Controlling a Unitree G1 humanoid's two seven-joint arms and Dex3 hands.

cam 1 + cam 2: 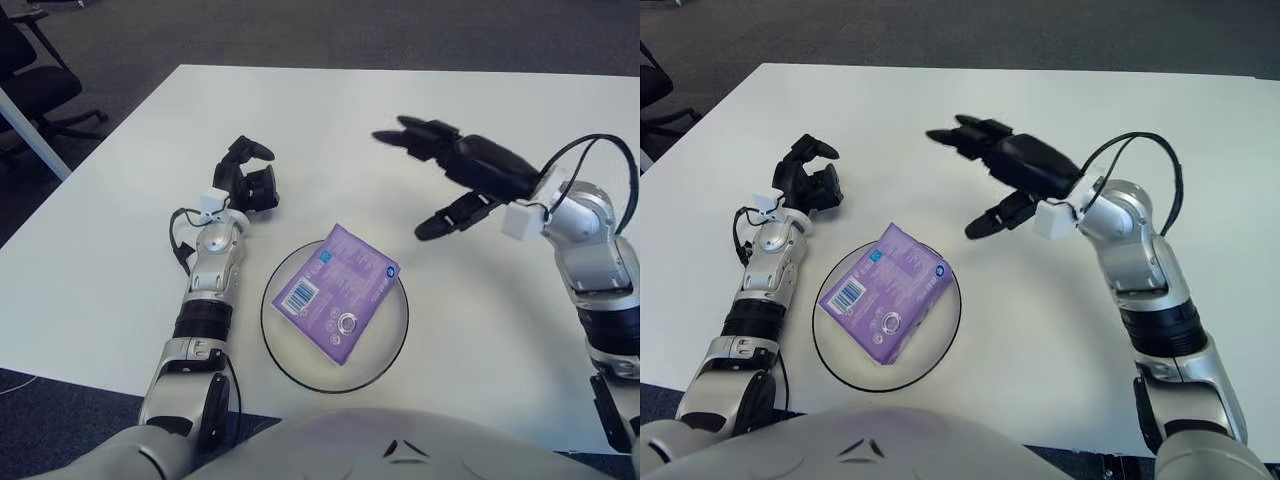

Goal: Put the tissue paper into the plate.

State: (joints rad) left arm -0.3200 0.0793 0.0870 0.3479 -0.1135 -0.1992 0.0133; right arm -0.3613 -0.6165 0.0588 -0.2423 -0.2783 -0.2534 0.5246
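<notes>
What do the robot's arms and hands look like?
Both arms are shiny silver metal with black rings at the joints. The left hand and right hand are black, each with three chunky fingers. A small white block sits at each wrist, and thin black cables loop around there.

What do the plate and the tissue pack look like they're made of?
Plate: likely clear glass or plastic, since the white table shows through and the rim reads dark. Tissue pack: glossy purple plastic wrap, with printed barcode and sheen.
</notes>
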